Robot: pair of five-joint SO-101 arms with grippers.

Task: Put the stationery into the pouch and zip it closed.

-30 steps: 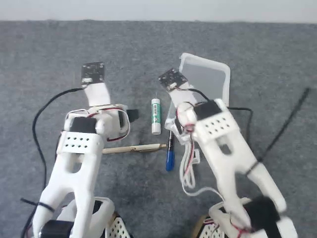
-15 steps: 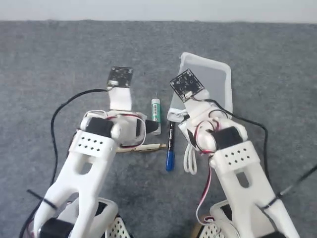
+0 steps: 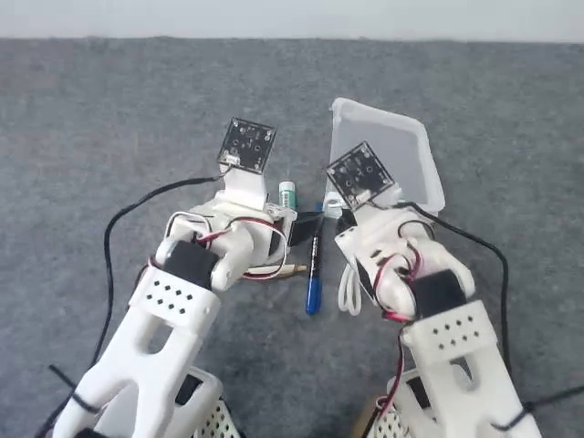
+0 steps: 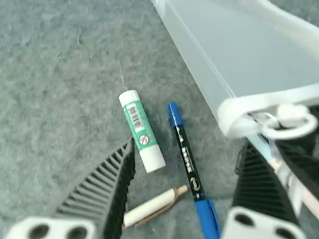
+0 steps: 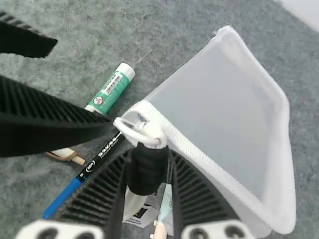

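The translucent white pouch (image 3: 388, 146) lies at the back right, and my right gripper (image 5: 147, 154) is shut on its zipper corner, holding that end up. A green-and-white glue stick (image 4: 142, 132), a blue-capped black pen (image 4: 188, 167) and a pale wooden stick (image 4: 154, 206) lie on the grey mat just left of the pouch (image 4: 239, 50). Above these hangs my left gripper (image 4: 187, 164), open, one finger on either side of the pen. From above, the left gripper (image 3: 297, 228) hides most of the glue stick (image 3: 287, 189); the pen (image 3: 314, 274) shows below it.
Grey felt covers the whole table (image 3: 109, 109). Both arms' white bodies and cables crowd the front middle. The two grippers are close together by the pouch's corner (image 5: 139, 122). Open mat lies to the far left and far right.
My left arm has swung right and now sits over the glue stick and pen. My right arm has risen a little, still gripping the pouch's corner.
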